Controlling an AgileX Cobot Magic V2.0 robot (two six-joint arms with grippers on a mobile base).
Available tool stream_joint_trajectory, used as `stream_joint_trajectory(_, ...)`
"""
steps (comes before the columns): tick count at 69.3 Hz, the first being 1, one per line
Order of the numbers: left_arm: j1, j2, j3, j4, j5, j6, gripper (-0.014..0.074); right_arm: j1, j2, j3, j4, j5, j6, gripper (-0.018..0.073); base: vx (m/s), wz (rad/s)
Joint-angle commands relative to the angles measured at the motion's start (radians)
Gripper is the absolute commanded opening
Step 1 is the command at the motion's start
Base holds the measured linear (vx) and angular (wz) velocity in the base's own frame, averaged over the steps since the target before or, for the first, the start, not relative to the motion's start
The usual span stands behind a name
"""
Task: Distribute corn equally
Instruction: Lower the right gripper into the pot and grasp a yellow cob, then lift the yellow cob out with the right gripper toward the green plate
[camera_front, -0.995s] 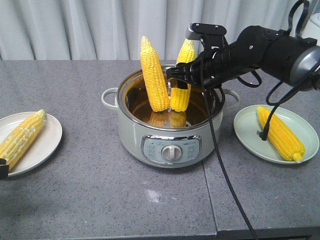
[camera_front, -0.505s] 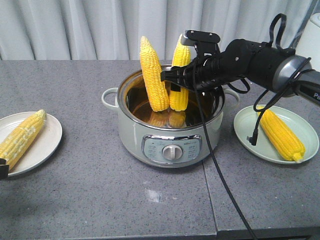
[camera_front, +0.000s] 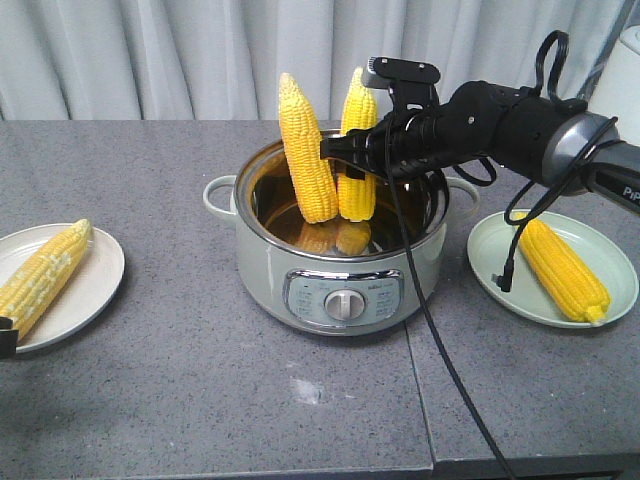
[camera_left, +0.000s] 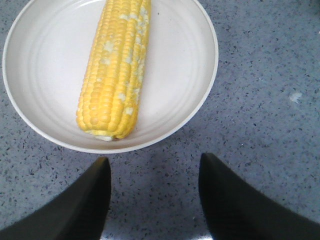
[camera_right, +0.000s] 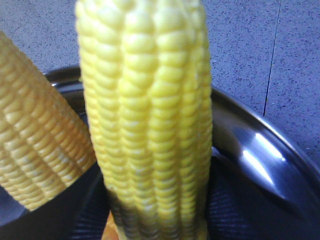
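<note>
A grey cooker pot (camera_front: 340, 290) stands mid-table with two corn cobs upright inside. The left cob (camera_front: 305, 150) leans on the rim. My right gripper (camera_front: 355, 160) reaches in from the right and is shut on the right cob (camera_front: 358, 105); in the right wrist view that cob (camera_right: 150, 100) fills the gap between the ribbed pads (camera_right: 240, 205), with the other cob (camera_right: 35, 160) beside it. One corn cob (camera_front: 45, 275) lies on the left plate (camera_front: 95, 290), another (camera_front: 560, 265) on the right plate (camera_front: 495, 255). My left gripper (camera_left: 154, 159) is open, just short of the left plate (camera_left: 175, 75) and its cob (camera_left: 115, 70).
The right arm's black cable (camera_front: 425, 310) hangs down across the pot's front right to the table edge. A seam (camera_front: 420, 390) runs through the grey tabletop. A white appliance (camera_front: 622, 70) stands at the back right, and a curtain hangs behind.
The right gripper has shifted left over the pot, and the right cob has moved with it and stands more upright. Nothing else has moved.
</note>
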Motion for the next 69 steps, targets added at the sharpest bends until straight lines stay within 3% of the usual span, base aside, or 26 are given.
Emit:
stream_joint_trajectory(1, 0.001, -0.017, -0.023, -0.015, -0.052, -0.006, 0.0391, -0.005, -0.051, -0.033, -0.004, -0.078, -0.028, 0.0239, 0.0, 0.0)
stream_joint_trajectory(27, 0.001, -0.017, -0.023, -0.015, -0.052, -0.006, 0.0391, -0.005, -0.102, -0.033, -0.005, -0.021, -0.13, 0.0244, 0.0, 0.0)
stream_joint_trajectory(48, 0.001, -0.017, -0.023, -0.015, -0.052, -0.006, 0.0391, -0.008, -0.247, -0.033, -0.012, 0.037, -0.134, 0.0245, 0.0, 0.0)
stream_joint_trajectory(60, 0.001, -0.017, -0.023, -0.015, -0.052, -0.006, 0.0391, -0.008, -0.347, -0.033, -0.087, 0.086, -0.098, 0.0245, 0.0, 0.0)
stream_joint_trajectory(69, 0.001, -0.017, -0.023, -0.015, -0.052, -0.006, 0.0391, -0.008, -0.416, -0.033, -0.253, 0.16, -0.023, 0.0245, 0.0, 0.0)
